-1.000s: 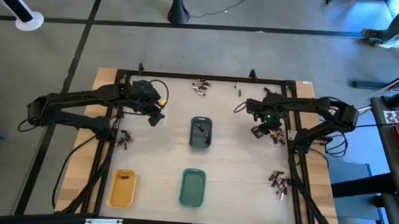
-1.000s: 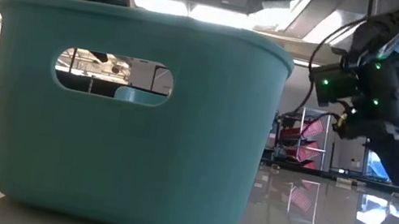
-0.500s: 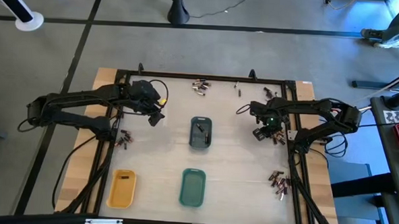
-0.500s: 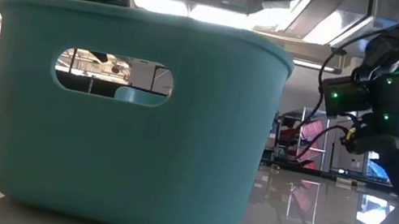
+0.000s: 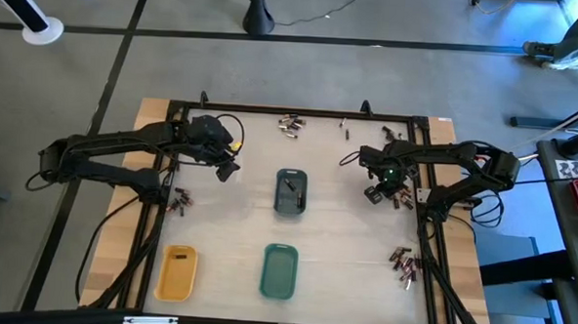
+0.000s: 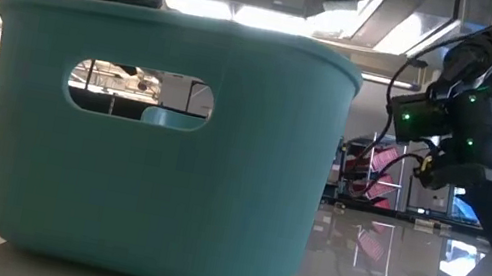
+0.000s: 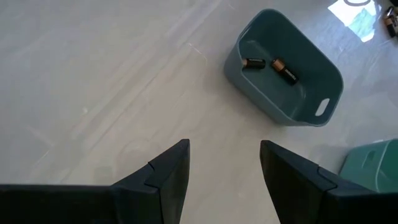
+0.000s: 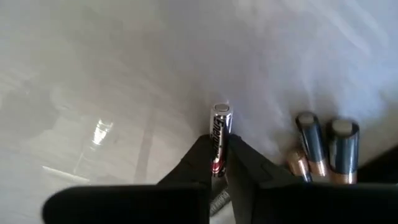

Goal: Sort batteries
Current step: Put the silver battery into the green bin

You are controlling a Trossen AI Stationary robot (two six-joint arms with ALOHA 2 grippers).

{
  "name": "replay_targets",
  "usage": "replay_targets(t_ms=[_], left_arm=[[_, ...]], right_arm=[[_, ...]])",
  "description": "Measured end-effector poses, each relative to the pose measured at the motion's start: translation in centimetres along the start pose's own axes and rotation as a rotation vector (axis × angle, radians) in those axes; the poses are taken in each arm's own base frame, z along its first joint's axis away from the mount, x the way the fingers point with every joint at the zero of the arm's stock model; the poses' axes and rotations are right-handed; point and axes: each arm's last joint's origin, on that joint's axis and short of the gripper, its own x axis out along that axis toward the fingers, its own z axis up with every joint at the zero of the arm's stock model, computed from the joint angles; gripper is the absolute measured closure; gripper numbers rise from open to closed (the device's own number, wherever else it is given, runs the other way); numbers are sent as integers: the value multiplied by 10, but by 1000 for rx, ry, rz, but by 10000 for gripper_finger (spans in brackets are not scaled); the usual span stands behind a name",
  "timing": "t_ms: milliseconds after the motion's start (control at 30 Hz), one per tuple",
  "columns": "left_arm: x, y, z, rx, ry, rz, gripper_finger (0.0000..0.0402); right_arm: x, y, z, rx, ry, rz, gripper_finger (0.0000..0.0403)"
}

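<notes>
One silvery battery [image 8: 220, 137] is pinched between the right gripper's [image 8: 217, 163] dark fingers, its capped end standing out past the tips. Three more batteries [image 8: 322, 147], copper-banded cylinders, are seen just beside it on the glossy pale table [image 8: 93, 74]. Two batteries [image 7: 268, 64] lie in the grey-blue tray [image 7: 292, 99] near the table's middle. The left gripper [image 7: 224, 163] is held partly open over bare table, near that tray.

Bare table [image 5: 340, 223] separates grey-blue tray [image 5: 290, 192] from right end effector [image 5: 375, 193].
</notes>
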Motion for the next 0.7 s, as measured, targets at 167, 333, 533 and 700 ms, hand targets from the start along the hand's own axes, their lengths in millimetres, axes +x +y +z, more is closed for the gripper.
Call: replay_targets(t_ms=[167,333,533,700], left_arm=[[0,0,0,6,0,0,218],[0,0,0,30,0,1,218],[0,0,0,67,0,1,218],[0,0,0,118,-1,1,218]], right_arm=[[-16,10,14,-19,-110,89,388],[-46,38,23,-107,-210,194,387],[-97,94,14,-286,-368,322,388],[-131,147,-12,-464,-535,484,384]])
